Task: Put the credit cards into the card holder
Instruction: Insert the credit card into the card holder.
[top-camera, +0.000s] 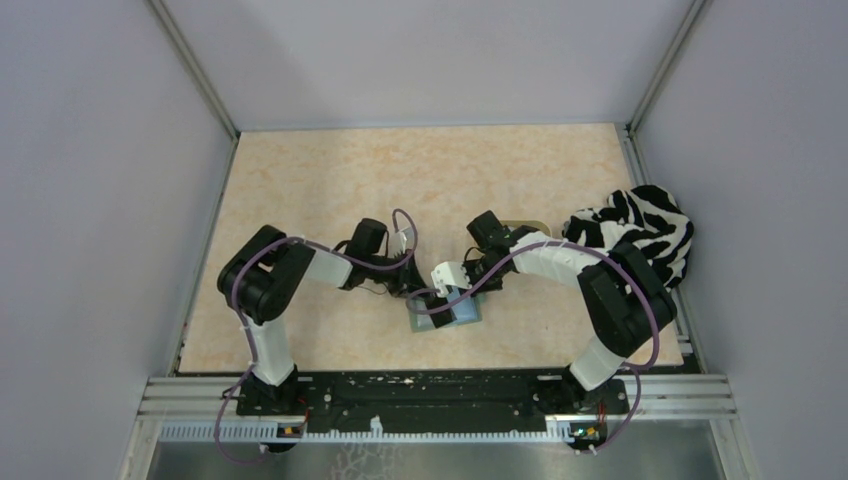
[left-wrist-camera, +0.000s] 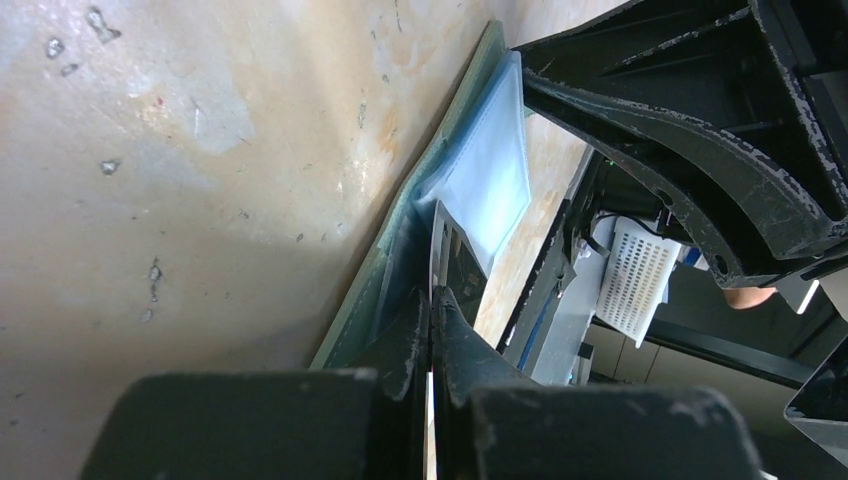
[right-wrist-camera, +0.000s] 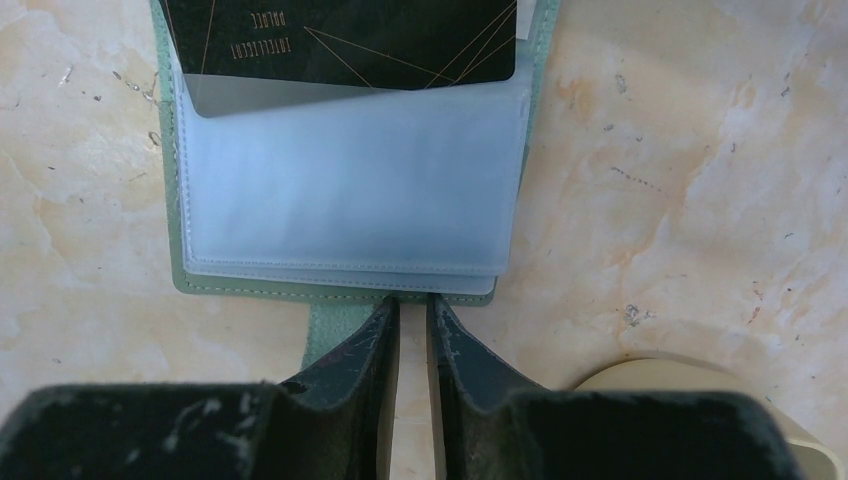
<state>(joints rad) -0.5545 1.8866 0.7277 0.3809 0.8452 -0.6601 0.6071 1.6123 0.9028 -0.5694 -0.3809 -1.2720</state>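
Observation:
The card holder (top-camera: 447, 313) lies open on the table near the front, green outside with pale blue clear sleeves (right-wrist-camera: 350, 190). My left gripper (left-wrist-camera: 432, 292) is shut on a black credit card (left-wrist-camera: 458, 262), seen edge-on and slanting into the wallet (left-wrist-camera: 480, 175). In the right wrist view the same black card (right-wrist-camera: 340, 35) sits partly inside a clear pocket at the wallet's far side. My right gripper (right-wrist-camera: 410, 300) has its jaws nearly together with a narrow gap. It holds nothing and its tips rest at the wallet's near edge, beside the green strap (right-wrist-camera: 325, 330).
A tan rounded tray (top-camera: 527, 226) lies behind my right arm and also shows in the right wrist view (right-wrist-camera: 700, 385). A zebra-striped cloth (top-camera: 640, 235) is bunched at the right edge. Grey walls enclose the table on three sides.

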